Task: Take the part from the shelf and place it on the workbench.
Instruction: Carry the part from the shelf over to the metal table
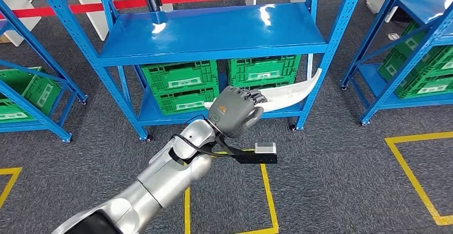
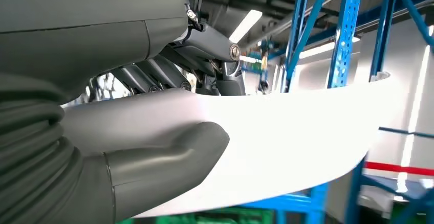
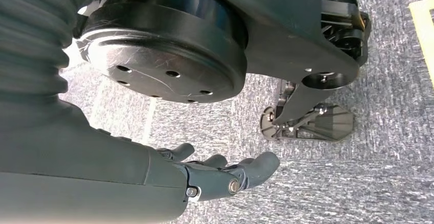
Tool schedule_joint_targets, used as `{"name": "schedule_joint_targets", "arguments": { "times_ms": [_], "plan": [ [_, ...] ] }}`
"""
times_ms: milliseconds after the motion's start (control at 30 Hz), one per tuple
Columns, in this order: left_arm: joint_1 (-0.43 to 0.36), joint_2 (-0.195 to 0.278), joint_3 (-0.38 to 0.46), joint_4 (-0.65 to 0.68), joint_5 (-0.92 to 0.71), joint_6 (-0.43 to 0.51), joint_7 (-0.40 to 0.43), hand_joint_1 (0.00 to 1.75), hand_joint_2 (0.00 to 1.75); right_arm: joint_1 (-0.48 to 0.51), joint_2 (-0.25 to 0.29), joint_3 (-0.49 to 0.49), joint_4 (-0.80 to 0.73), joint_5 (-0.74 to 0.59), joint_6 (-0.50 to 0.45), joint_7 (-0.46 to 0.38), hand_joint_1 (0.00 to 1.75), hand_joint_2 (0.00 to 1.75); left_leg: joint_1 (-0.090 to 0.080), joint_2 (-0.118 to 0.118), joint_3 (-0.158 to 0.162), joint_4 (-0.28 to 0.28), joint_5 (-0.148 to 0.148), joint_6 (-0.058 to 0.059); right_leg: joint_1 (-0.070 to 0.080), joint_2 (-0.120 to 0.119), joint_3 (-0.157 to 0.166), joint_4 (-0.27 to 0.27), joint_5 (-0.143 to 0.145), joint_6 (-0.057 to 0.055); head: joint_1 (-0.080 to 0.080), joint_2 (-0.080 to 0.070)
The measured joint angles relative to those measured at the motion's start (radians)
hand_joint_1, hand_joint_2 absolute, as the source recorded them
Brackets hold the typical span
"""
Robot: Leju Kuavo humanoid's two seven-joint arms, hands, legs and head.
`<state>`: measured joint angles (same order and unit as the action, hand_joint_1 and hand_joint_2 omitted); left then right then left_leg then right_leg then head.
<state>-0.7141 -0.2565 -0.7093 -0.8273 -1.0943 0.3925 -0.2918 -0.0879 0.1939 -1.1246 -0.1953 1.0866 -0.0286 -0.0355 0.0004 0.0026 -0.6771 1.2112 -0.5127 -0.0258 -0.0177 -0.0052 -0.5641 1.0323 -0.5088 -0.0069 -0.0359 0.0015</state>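
1. Lower left of the head view: the left arm [image 1: 160, 178] rises from the bottom edge toward the frame's centre, ending in the left hand [image 1: 235, 111].
2. Centre: that hand grips the part [image 1: 288, 92], a long white curved blade-like piece. The left wrist view shows the thumb [image 2: 164, 157] under it and the fingers [image 2: 204, 55] wrapped over the top, so the fingers are closed on the part.
3. The part is in the air, in front of the lower tier of the shelf [image 1: 213, 31], its far tip reaching toward the centre right of the frame across a blue post. It looks clear of the shelf boards, though whether the tip touches the post I cannot tell.
4. Behind it, four green crates [image 1: 181, 84] sit on the lower tier.
5. The right hand [image 3: 225, 170] hangs over the grey floor [image 3: 358, 183] in its wrist view, fingers loosely spread and holding nothing.
6. Step, as I judge it: the take is done and the carry is in hand. No desk is seen in these views.
7. The next move calls for turning away from the shelf with the grip kept firm, minding the long tip near the posts, then finding the desk and laying the part flat.
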Motion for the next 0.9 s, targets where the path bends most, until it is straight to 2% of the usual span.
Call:
{"name": "schedule_joint_targets", "arguments": {
  "times_ms": [33,67,100,133,267,400,500,667,900],
  "plan": [
    [0.005,-0.002,0.004,-0.022,0.045,-0.021,-0.015,1.75,1.75,0.0,0.0,0.0,0.0,0.001,0.0,0.0,0.0,1.75,-0.001,-0.001,0.048,-0.072,0.016,0.005,0.0,0.0,-0.003,0.0,0.002,0.003,0.0,0.0],
    [0.008,-0.004,0.007,-0.046,0.098,-0.044,-0.031,1.75,1.75,0.0,0.0,0.0,0.0,0.001,0.0,0.0,0.0,1.75,-0.003,-0.002,0.084,-0.129,0.026,0.01,0.001,0.0,-0.004,0.0,0.005,0.008,0.0,0.0],
    [0.012,-0.006,0.01,-0.07,0.155,-0.071,-0.045,1.75,1.75,-0.001,0.0,0.0,0.0,0.002,0.0,0.0,0.0,1.75,-0.006,-0.004,0.104,-0.166,0.028,0.015,0.001,0.0,-0.006,-0.001,0.007,0.013,0.0,0.0],
    [0.017,-0.007,0.011,-0.094,0.213,-0.098,-0.056,1.75,1.75,-0.001,0.0,0.0,0.0,0.002,0.0,0.0,0.0,1.75,-0.008,-0.004,0.11,-0.181,0.026,0.018,0.002,0.0,-0.007,-0.001,0.008,0.017,0.0,0.0],
    [0.038,-0.009,0.011,-0.179,0.35,-0.165,-0.079,1.75,1.75,-0.001,0.0,0.0,0.0,0.004,0.0,0.0,0.0,1.75,-0.01,-0.005,0.104,-0.19,0.032,0.024,0.003,0.0,-0.009,-0.007,0.016,0.01,0.001,0.0],
    [0.048,-0.009,0.011,-0.224,0.384,-0.184,-0.086,1.75,1.75,-0.001,0.0,0.0,0.0,0.006,0.0,0.0,0.0,1.75,-0.012,-0.005,0.1,-0.188,0.036,0.033,0.0,0.0,-0.008,-0.016,0.025,0.026,0.002,0.0],
    [0.064,-0.009,0.011,-0.259,0.503,-0.237,-0.107,1.75,1.75,-0.001,0.0,0.0,0.0,0.014,0.0,0.001,0.0,1.75,-0.014,-0.005,0.097,-0.187,0.038,0.037,-0.001,0.0,-0.01,-0.018,0.029,0.032,0.002,0.0],
    [0.107,-0.012,0.008,-0.333,0.688,-0.341,-0.121,1.75,1.75,-0.001,0.0,0.005,0.0,0.029,0.0,0.003,0.0,1.75,-0.015,-0.004,0.096,-0.187,0.039,0.04,-0.001,0.0,-0.011,-0.018,0.032,0.037,0.002,0.0],
    [0.139,-0.041,-0.021,-0.36,0.772,-0.395,-0.12,1.75,1.75,-0.002,0.0,0.021,0.0,0.041,0.0,-0.062,0.0,1.75,-0.014,-0.004,0.095,-0.187,0.041,0.04,0.0,0.0,-0.012,-0.018,0.032,0.038,0.002,0.0]
  ]
}}
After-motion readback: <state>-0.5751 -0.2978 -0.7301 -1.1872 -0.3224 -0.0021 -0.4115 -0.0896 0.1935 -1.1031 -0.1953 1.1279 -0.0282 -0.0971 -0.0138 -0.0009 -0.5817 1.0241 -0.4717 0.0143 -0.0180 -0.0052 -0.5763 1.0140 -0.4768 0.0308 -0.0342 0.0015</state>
